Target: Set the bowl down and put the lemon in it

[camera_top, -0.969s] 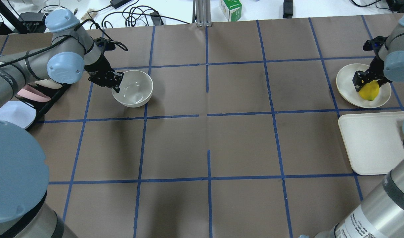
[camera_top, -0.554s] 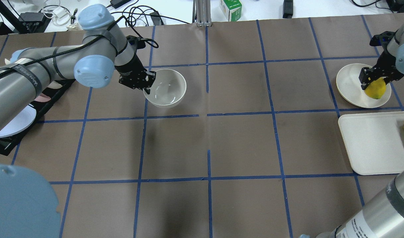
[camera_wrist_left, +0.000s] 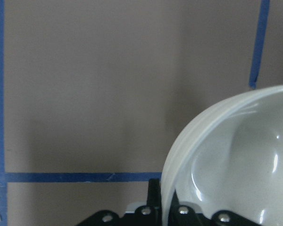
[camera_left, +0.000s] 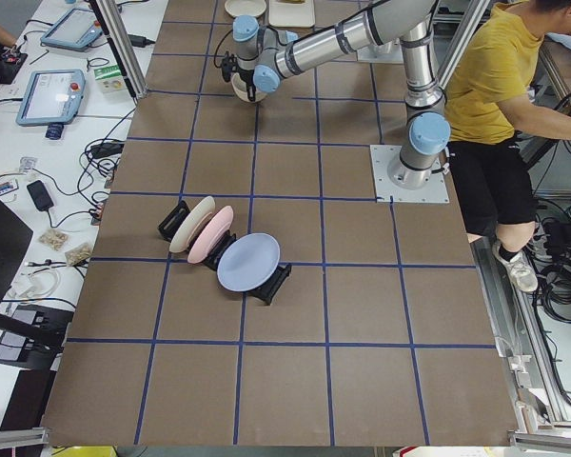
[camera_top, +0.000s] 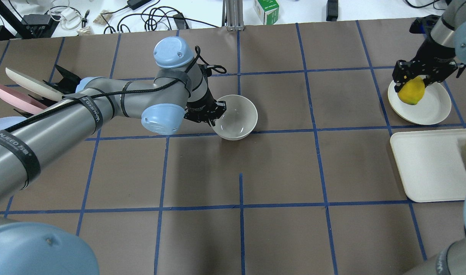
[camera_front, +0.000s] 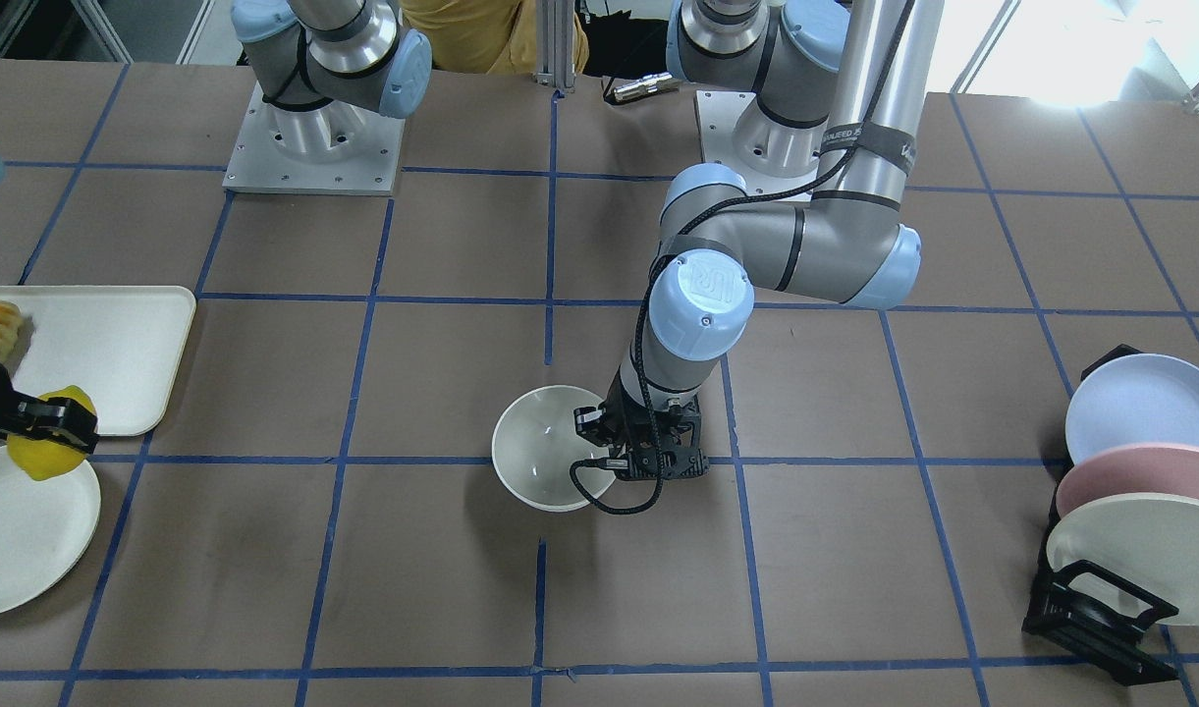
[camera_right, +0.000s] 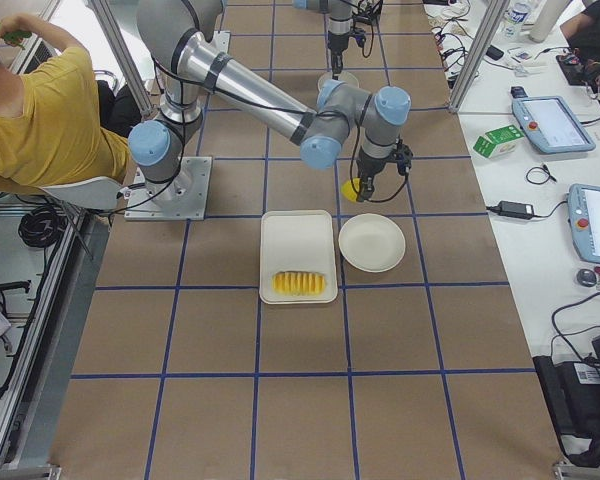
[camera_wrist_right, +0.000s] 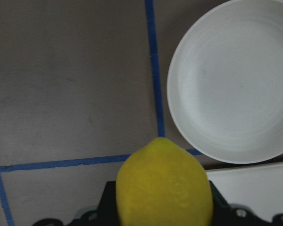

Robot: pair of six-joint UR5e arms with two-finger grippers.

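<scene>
Left end effector [camera_top: 213,114] clamped on rim of deep glossy cream bowl [camera_top: 237,117] near tabletop [camera_top: 278,168] centre. Right end effector [camera_top: 411,81] clamped on yellow oval lemon [camera_top: 410,92], off the tabletop. Risk: one-sided rim pinch may slip, tipping the bowl.

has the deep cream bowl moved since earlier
Yes. The deep cream bowl has shifted rightward in the overhead view, up to the central blue tape line.

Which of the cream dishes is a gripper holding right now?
The deep bowl, mid-table: the left gripper pinches its rim. The flat plate, the tray and the cream plate in the rack sit free; the right gripper holds only the lemon.
</scene>
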